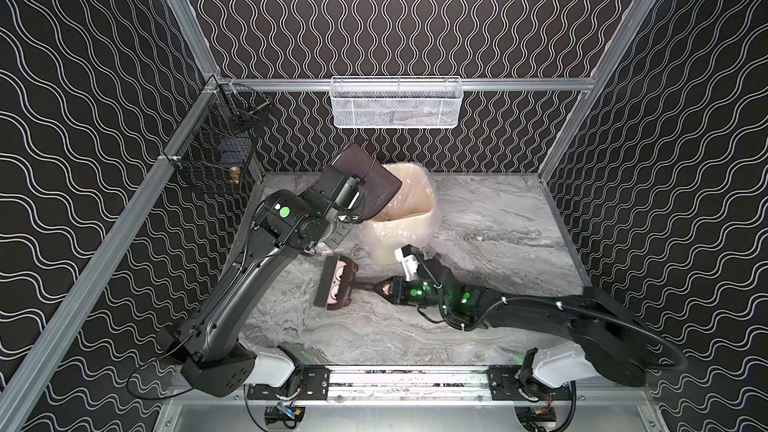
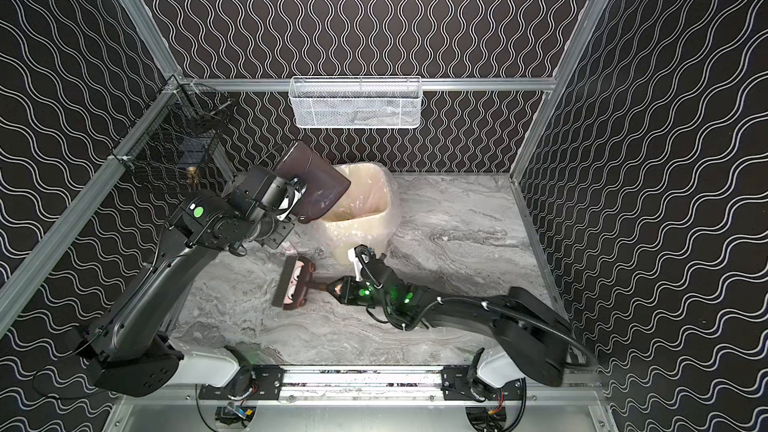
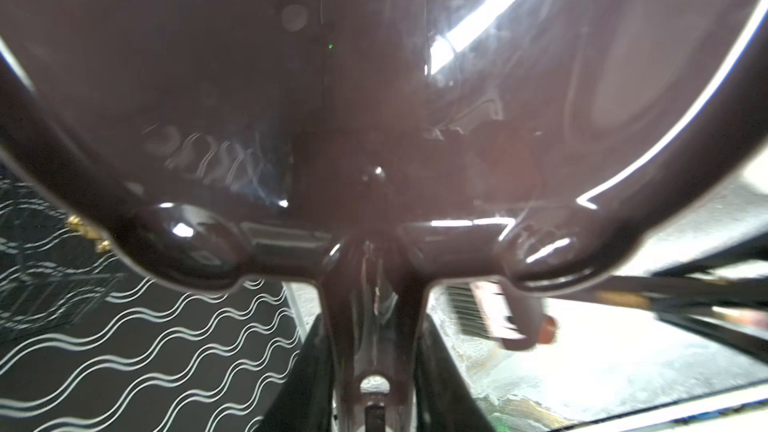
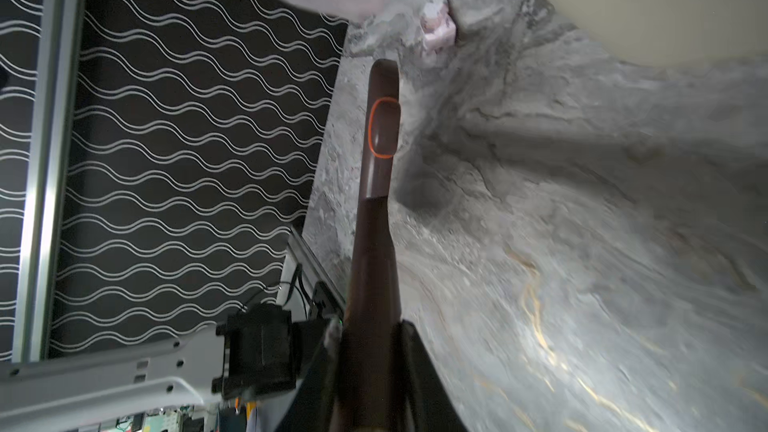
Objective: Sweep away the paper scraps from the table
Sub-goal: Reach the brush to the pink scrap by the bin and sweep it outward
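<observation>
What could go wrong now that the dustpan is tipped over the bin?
The dustpan in the left hand hangs over the rim of the bin, so any scraps could spill outside. One pale paper scrap lies on the table beside the bin, under the left arm, and might be missed.

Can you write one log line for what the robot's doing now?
left gripper: shut on dustpan, tilted over bin | right gripper: shut on brush, above table | paper scrap: on table near bin

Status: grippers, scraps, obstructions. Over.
Left gripper shut on dustpan, tipped over bin. Right gripper shut on brush. One scrap on table by bin, under left arm.
</observation>
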Tool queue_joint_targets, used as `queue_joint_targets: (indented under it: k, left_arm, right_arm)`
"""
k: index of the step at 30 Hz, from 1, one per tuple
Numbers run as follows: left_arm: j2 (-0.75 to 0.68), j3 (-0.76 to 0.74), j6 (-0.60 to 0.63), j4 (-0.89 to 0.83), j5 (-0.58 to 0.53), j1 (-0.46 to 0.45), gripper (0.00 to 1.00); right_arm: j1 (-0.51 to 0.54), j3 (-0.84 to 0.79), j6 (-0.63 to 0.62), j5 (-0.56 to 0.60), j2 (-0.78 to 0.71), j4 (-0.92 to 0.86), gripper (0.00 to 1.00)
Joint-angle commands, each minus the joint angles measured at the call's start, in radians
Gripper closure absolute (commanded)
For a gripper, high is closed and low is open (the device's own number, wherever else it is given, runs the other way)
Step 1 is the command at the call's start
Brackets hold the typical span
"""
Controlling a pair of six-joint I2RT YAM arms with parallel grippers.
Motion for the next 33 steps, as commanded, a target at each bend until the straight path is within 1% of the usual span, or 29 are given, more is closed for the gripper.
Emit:
queue_joint_targets:
  k: [1,4,9,11,13,14,18,20,24,28,30,33]
  left_arm:
    - [-0.013,-0.003,0.039,0.035,0.041,0.007,1.00]
    - [-0.022,-0.002,0.053,0.035,0.048,0.013,1.00]
    - [-0.038,-0.023,0.056,0.035,0.057,0.019,1.00]
    - [-0.044,-0.033,0.054,0.035,0.062,0.021,1.00]
    - [-0.050,-0.041,0.056,0.035,0.063,0.024,1.00]
    - [-0.052,-0.045,0.057,0.032,0.061,0.025,1.00]
    - [-0.060,-0.048,0.059,0.030,0.055,0.028,1.00]
    - [-0.058,-0.046,0.057,0.025,0.056,0.028,1.00]
    - [-0.053,-0.041,0.057,0.021,0.051,0.030,1.00]
    - [-0.049,-0.034,0.057,0.016,0.042,0.031,1.00]
    - [-0.047,-0.037,0.054,0.016,0.038,0.030,1.00]
    - [-0.041,-0.040,0.051,0.016,0.039,0.032,1.00]
  right_arm:
    - [0.006,0.040,0.086,0.069,0.116,0.349,1.00]
    - [0.015,0.111,0.114,0.091,0.226,0.416,1.00]
    - [0.018,0.164,0.198,0.208,0.327,0.448,1.00]
    - [0.016,0.191,0.224,0.236,0.350,0.413,1.00]
    - [0.012,0.233,0.250,0.237,0.371,0.372,1.00]
    - [0.012,0.249,0.268,0.243,0.406,0.359,1.00]
    - [0.011,0.265,0.364,0.254,0.462,0.346,1.00]
    - [0.010,0.297,0.405,0.257,0.474,0.309,1.00]
    - [0.009,0.279,0.446,0.249,0.452,0.248,1.00]
    - [0.004,0.190,0.450,0.226,0.346,0.145,1.00]
    - [-0.005,0.143,0.435,0.190,0.293,0.091,1.00]
    - [-0.029,0.047,0.396,0.096,0.203,0.024,1.00]
